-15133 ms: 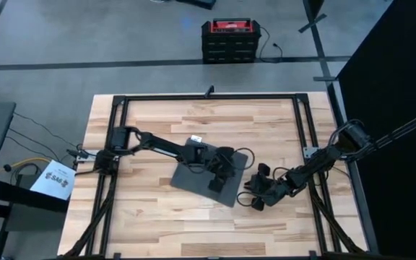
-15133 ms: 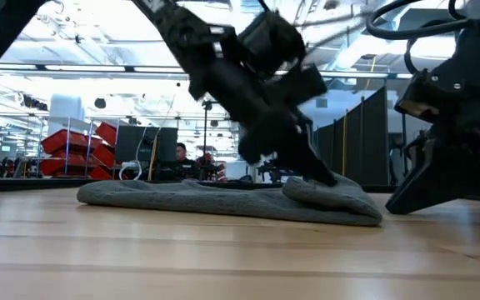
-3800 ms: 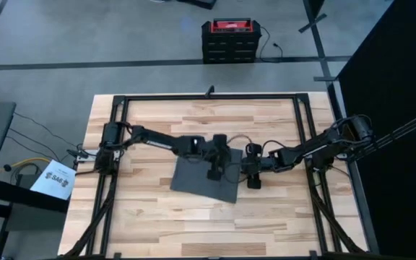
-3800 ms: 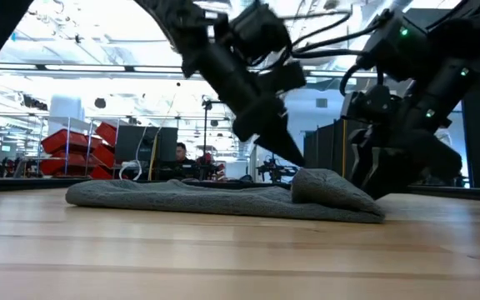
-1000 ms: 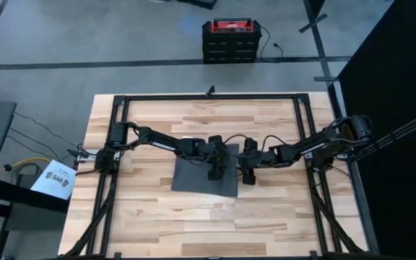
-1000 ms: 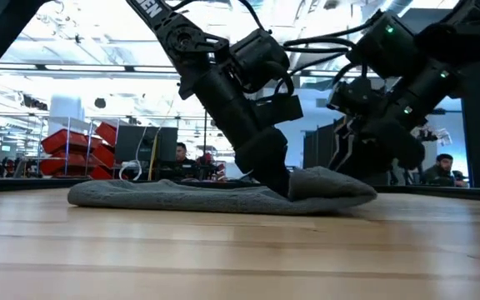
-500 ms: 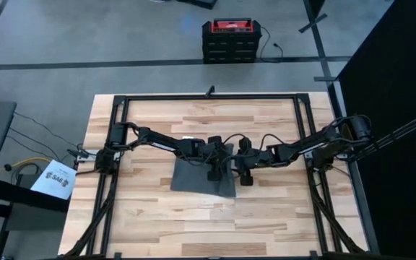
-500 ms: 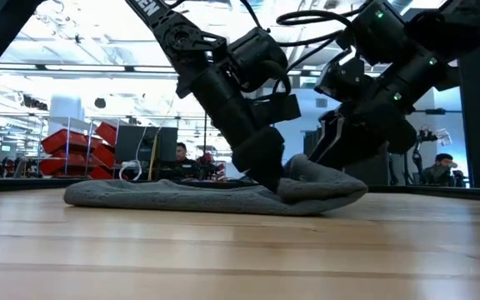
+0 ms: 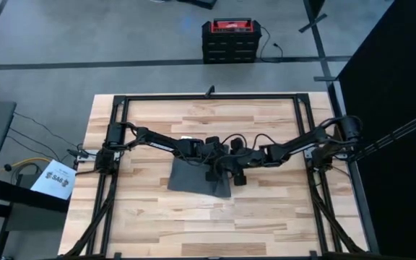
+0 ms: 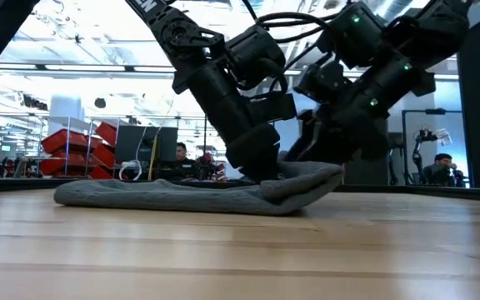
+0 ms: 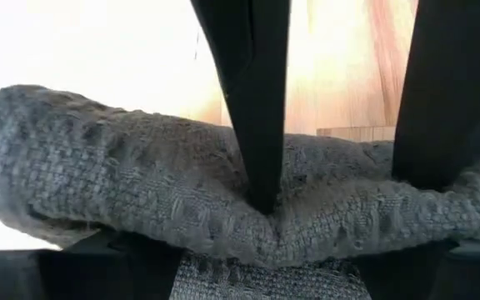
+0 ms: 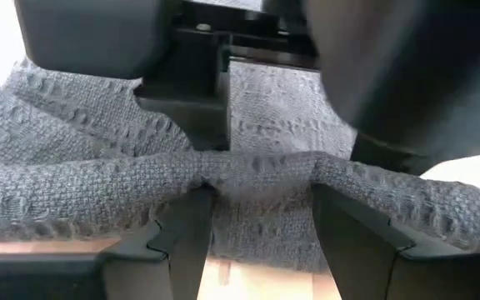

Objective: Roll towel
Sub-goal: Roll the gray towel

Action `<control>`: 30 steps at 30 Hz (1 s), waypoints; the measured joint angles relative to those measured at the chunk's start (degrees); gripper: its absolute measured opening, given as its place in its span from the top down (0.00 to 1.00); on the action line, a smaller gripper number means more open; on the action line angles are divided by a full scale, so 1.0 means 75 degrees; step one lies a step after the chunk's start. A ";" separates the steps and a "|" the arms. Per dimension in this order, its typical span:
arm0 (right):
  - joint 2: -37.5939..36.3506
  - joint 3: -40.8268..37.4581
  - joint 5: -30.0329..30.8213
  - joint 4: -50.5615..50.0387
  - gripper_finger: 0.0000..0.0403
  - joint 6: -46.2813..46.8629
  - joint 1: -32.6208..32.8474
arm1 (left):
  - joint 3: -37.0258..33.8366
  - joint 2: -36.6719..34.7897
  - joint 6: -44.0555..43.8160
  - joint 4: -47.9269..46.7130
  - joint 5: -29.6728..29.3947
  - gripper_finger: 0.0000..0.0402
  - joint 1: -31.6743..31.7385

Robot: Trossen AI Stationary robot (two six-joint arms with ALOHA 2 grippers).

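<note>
The dark grey towel [image 9: 190, 178] lies flat on the wooden table near its middle, and its right edge is folded over into a thick ridge [image 10: 302, 182]. My left gripper [image 9: 211, 172] stands open on the towel just left of that ridge. My right gripper [image 9: 235, 173] is open on the ridge's right side, facing the left one. In the low view both come down onto the towel's raised end, the left gripper [image 10: 261, 167] beside the right gripper [image 10: 308, 154]. My left gripper comes down slanting from the table's left onto the towel beside the folded edge. The ridge [image 11: 140, 192] lies across its open fingers and hides their tips. My right gripper pushes the folded ridge [image 12: 257, 171] with its two open fingertips [image 12: 194, 225], slanting down from the table's right, fingers across the ridge. The cloth is dented where one finger [image 11: 258, 187] meets it. The rest of the towel lies flat on the table.
Black frame rails [image 9: 208, 96] run round the tabletop. A red and black case [image 9: 230, 40] stands on the floor beyond the far edge. Bare wood [image 9: 208, 224] lies toward the near edge. People [image 10: 444, 167] show in the room behind.
My right gripper has gone toward the table's left, pushing the towel's folded right edge over and along. The left gripper has shifted a little left with it. The whole towel has slid slightly toward the left, and its raised end now sits farther left.
</note>
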 joint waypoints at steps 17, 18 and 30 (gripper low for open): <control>-0.1050 -0.0322 0.0052 -0.2783 0.52 0.1776 0.0075 | 0.0020 -0.0012 -0.0041 -0.0076 0.0002 0.30 0.0000; -0.1050 -0.0444 0.0052 -0.2689 0.52 0.1904 0.0092 | 0.0020 -0.0012 -0.0041 -0.0076 0.0002 0.30 0.0000; 0.0195 -0.1152 0.0052 0.0549 0.52 0.1687 -0.0030 | 0.0023 -0.0019 -0.0135 -0.0115 0.0002 0.30 0.0000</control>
